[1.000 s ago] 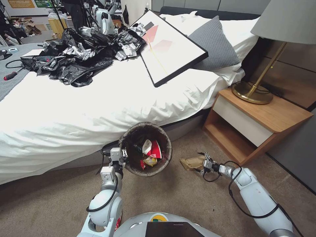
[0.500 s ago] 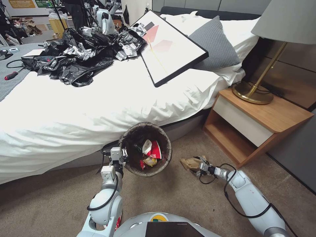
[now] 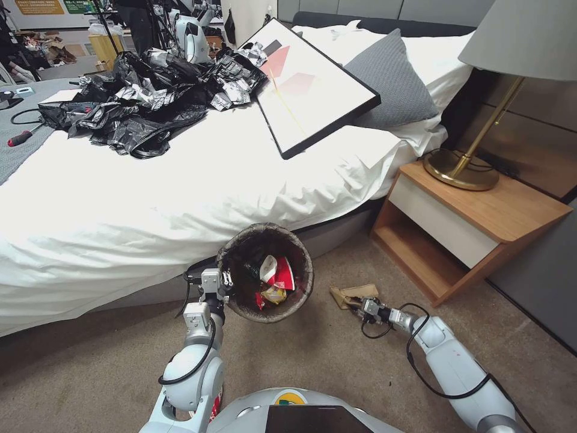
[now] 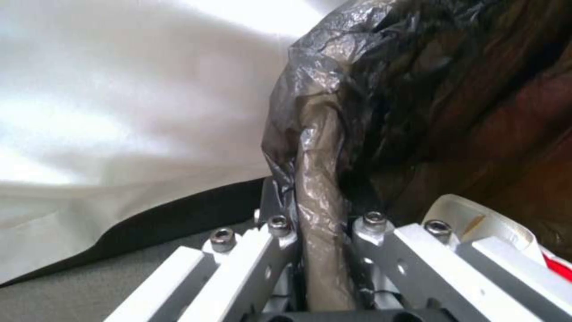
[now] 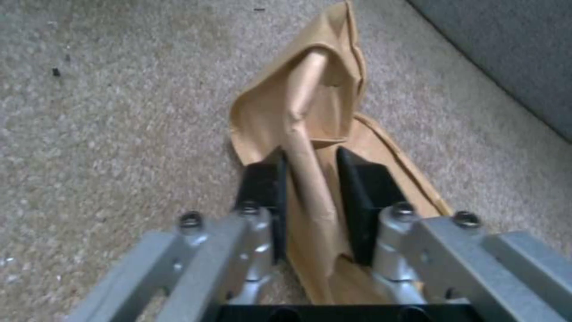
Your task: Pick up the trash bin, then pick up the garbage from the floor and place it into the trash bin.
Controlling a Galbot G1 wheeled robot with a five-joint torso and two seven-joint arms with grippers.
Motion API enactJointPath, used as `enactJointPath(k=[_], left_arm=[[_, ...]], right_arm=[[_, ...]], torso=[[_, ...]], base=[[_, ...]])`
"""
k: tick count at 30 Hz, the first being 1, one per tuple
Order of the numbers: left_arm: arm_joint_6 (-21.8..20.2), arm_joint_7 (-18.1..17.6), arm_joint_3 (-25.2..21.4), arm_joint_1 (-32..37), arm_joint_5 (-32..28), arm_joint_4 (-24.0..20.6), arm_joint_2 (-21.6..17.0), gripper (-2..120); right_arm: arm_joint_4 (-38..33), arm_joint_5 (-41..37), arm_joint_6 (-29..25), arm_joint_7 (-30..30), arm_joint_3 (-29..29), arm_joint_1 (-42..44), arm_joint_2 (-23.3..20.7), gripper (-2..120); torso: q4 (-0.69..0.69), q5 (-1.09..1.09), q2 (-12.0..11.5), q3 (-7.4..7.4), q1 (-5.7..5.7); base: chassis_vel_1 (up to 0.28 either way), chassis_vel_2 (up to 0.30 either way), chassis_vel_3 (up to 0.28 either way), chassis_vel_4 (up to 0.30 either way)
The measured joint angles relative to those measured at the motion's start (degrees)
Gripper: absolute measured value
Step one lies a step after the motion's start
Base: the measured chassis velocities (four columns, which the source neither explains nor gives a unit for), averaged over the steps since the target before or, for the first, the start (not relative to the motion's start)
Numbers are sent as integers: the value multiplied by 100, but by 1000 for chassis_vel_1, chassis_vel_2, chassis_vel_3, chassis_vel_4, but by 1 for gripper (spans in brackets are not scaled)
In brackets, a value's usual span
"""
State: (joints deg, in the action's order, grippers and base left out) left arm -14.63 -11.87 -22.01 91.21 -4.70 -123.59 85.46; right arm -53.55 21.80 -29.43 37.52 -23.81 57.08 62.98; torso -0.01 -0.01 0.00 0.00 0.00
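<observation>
The left gripper [image 3: 221,280] was clamped on the rim of the small round trash bin [image 3: 265,272], pinching its dark bag liner [image 4: 316,147] between the fingers and holding the bin just beside the white-sheeted bed [image 3: 150,198]. Red-and-white and yellow snack wrappers [image 3: 275,280] already lay inside, so that part looked done. Farther right, the right gripper [image 5: 310,197] sat low on the beige short-pile carpet [image 3: 336,361], its black pads [image 5: 360,201] still closing on either side of a raised fold of the crumpled brown paper bag [image 5: 310,116] (apparently the last piece lying out). What remained, by my judgement, was lifting that bag and dropping it into the bin.
</observation>
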Motion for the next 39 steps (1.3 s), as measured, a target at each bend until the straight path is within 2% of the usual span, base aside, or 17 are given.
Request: enactJointPath(k=[1,3,4,17,24,27,28,31,32,34,35,36,37,39], left_arm=[[0,-2,0,1,-3,-15,0,4],[0,-4,0,3,-4,-21,0,4],[-1,-5,0,11,-4,-30,0,4],[0,-12,0,23,-9,-75,-7,4],[3,-13,0,19,-10,-70,-5,4],[6,-16,0,5,-15,-25,-8,4],[6,-16,0,5,-15,-25,-8,4],[8,-20,0,-9,-18,-4,-11,4],[8,-20,0,-9,-18,-4,-11,4],[9,-21,5,-19,-19,21,-11,4],[9,-21,5,-19,-19,21,-11,4],[9,-21,9,-22,-19,30,-11,4],[9,-22,30,-24,-22,55,-12,4],[7,-22,35,-25,-27,57,-13,4]], right_arm=[[16,-86,15,-36,13,15,0,10],[16,-121,15,-45,15,29,-5,7],[10,-158,15,-47,12,60,-15,0],[-46,-335,-14,-139,-29,100,-59,0],[-268,-655,-89,-717,-43,157,0,0],[-923,-1593,-356,-1462,-62,388,124,0],[-923,-1593,-356,-1462,-62,388,124,0],[-1741,-2186,-354,-1834,-117,638,142,0],[-1741,-2186,-354,-1834,-117,638,142,0],[-2929,-2945,-332,-2189,-169,942,150,0],[-2929,-2945,-332,-2189,-169,942,150,0],[-3253,-3125,-323,-2246,-182,1006,147,0],[-4039,-3552,-259,-2341,-192,1129,123,0],[-4282,-3692,-226,-2355,-188,1165,111,0]], torso=[[0,0,0,0,0],[0,0,0,0,0],[0,-1,0,0,0],[1,0,0,0,0],[2,1,0,0,0],[3,4,0,0,0],[3,4,0,0,0],[3,-1,0,-1,0],[3,-1,0,-1,0],[2,0,0,-1,0],[2,0,0,-1,0],[1,1,0,-1,0],[2,0,0,-1,0],[3,1,0,-1,0]], base=[[0,0,0,0],[0,0,0,0],[0,0,0,0],[0,0,0,0],[0,0,0,0],[0,0,0,0],[0,0,0,0],[0,0,0,0],[0,0,0,0],[0,0,0,0],[0,0,0,0],[0,0,0,0],[0,0,0,0],[0,0,0,0]])
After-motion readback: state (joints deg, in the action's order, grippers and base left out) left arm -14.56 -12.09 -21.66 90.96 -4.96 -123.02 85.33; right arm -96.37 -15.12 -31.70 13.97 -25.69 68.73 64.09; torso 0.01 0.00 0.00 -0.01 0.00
